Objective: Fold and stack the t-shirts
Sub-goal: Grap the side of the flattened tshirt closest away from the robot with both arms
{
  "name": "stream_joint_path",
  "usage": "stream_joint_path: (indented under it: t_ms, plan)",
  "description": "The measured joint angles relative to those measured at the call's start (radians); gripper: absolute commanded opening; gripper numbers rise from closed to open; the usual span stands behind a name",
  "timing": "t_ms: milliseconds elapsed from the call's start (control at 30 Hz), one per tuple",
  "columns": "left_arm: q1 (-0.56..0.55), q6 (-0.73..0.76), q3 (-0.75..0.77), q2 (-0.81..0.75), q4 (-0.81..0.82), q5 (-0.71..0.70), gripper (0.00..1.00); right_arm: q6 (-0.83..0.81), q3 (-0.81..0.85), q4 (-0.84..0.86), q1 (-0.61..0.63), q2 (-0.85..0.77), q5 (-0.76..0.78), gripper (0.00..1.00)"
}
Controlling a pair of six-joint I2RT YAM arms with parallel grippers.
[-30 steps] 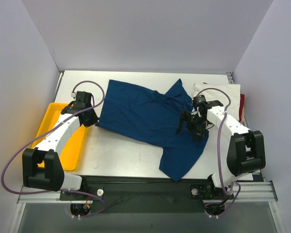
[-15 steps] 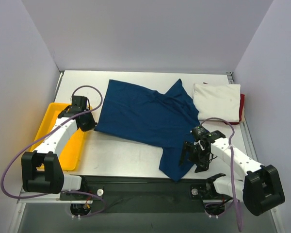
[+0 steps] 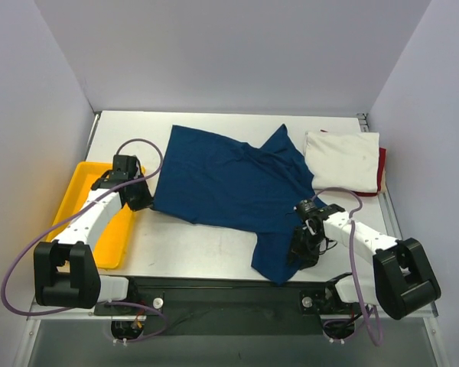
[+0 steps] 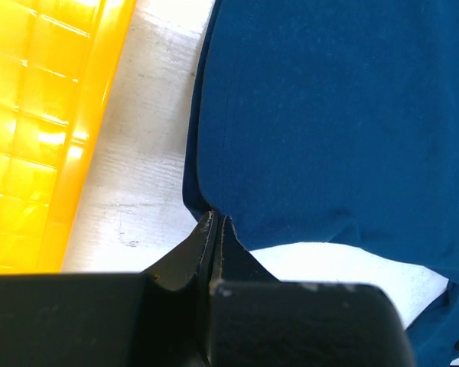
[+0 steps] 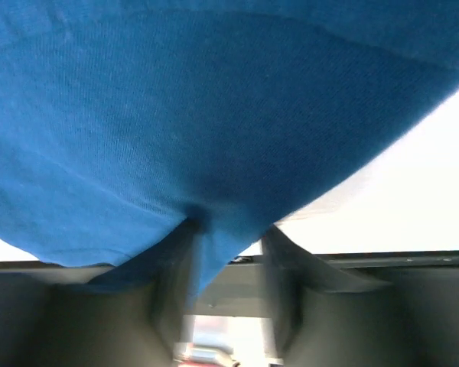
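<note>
Navy t-shirt (image 3: 229, 180) lay spread across the table (image 3: 191, 241), one end reaching the front edge. Left end effector (image 4: 216, 222) was clamped together on its left corner (just beside the yellow tray (image 3: 76, 195)). Right end effector (image 5: 229, 228) stood apart, astride a ridge of the cloth. Cream t-shirt (image 3: 344, 160) lay folded on the red t-shirt (image 3: 382, 164), far right.

A yellow plastic tray (image 3: 70, 200) with a gridded floor lies along the left edge of the white table (image 3: 191, 243), its long side running front to back. Plain pale walls (image 3: 229, 53) enclose the table on three sides.
</note>
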Motion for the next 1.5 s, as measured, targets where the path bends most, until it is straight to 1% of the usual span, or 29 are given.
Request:
stream_joint_path:
  t_ms: [33, 67, 200, 333, 367, 400, 467, 500, 567, 600, 633, 667, 800, 933, 1033, 1167, 1333, 1400, 1500]
  plan:
    - [0.002, 0.0, -0.002, -0.003, 0.0, 0.002, 0.0, 0.0, 0.003, 0.0, 0.002, 0.009, 0.001, 0.18]
    - [0.005, 0.001, -0.005, -0.007, 0.002, 0.005, 0.0, -0.003, 0.006, -0.002, 0.005, 0.016, 0.001, 0.01]
    - [0.026, 0.001, -0.014, -0.011, 0.01, 0.017, 0.0, -0.008, 0.071, -0.051, 0.023, 0.018, 0.006, 0.0]
    - [0.043, 0.002, -0.019, -0.011, 0.013, 0.027, 0.0, -0.022, 0.236, -0.159, 0.024, 0.003, 0.021, 0.18]
    - [0.049, 0.002, -0.021, -0.011, 0.015, 0.029, 0.0, -0.027, 0.285, -0.189, 0.024, -0.002, 0.027, 0.37]
    - [0.055, 0.003, -0.022, -0.011, 0.016, 0.031, 0.0, -0.03, 0.334, -0.214, 0.024, -0.006, 0.033, 0.45]
    - [0.068, 0.005, -0.023, -0.011, 0.017, 0.036, 0.0, -0.041, 0.412, -0.248, 0.024, -0.015, 0.045, 0.58]
    - [0.072, 0.007, -0.023, -0.011, 0.019, 0.039, 0.0, -0.045, 0.439, -0.262, 0.024, -0.017, 0.05, 0.6]
    - [0.076, 0.01, -0.023, -0.01, 0.021, 0.044, 0.0, -0.054, 0.458, -0.279, 0.024, -0.022, 0.059, 0.61]
    - [0.077, 0.011, -0.023, -0.01, 0.022, 0.047, 0.0, -0.055, 0.451, -0.291, 0.024, -0.023, 0.064, 0.59]
    - [0.077, 0.013, -0.023, -0.009, 0.024, 0.05, 0.0, -0.056, 0.436, -0.3, 0.024, -0.022, 0.066, 0.55]
    - [0.077, 0.016, -0.023, -0.008, 0.026, 0.053, 0.0, -0.056, 0.414, -0.304, 0.024, -0.022, 0.068, 0.54]
    - [0.077, 0.019, -0.023, -0.004, 0.029, 0.058, 0.0, -0.045, 0.265, -0.312, 0.03, -0.046, 0.065, 0.52]
    - [0.077, 0.021, -0.027, 0.005, 0.034, 0.064, 0.0, -0.008, 0.095, -0.3, 0.047, -0.166, 0.03, 0.46]
    - [0.084, 0.024, -0.027, 0.015, 0.034, 0.075, 0.0, 0.03, 0.019, -0.285, 0.067, -0.234, 0.007, 0.44]
    - [0.105, 0.026, -0.027, 0.029, 0.034, 0.078, 0.0, 0.085, -0.032, -0.226, 0.124, -0.246, -0.007, 0.43]
    - [0.108, 0.028, -0.027, 0.044, 0.034, 0.084, 0.0, 0.151, -0.068, -0.159, 0.214, -0.224, 0.002, 0.38]
    - [0.108, 0.031, -0.027, 0.046, 0.034, 0.087, 0.0, 0.175, -0.075, -0.141, 0.234, -0.219, 0.013, 0.36]
    - [0.108, 0.034, -0.027, 0.05, 0.034, 0.094, 0.0, 0.211, -0.085, -0.116, 0.25, -0.216, 0.043, 0.36]
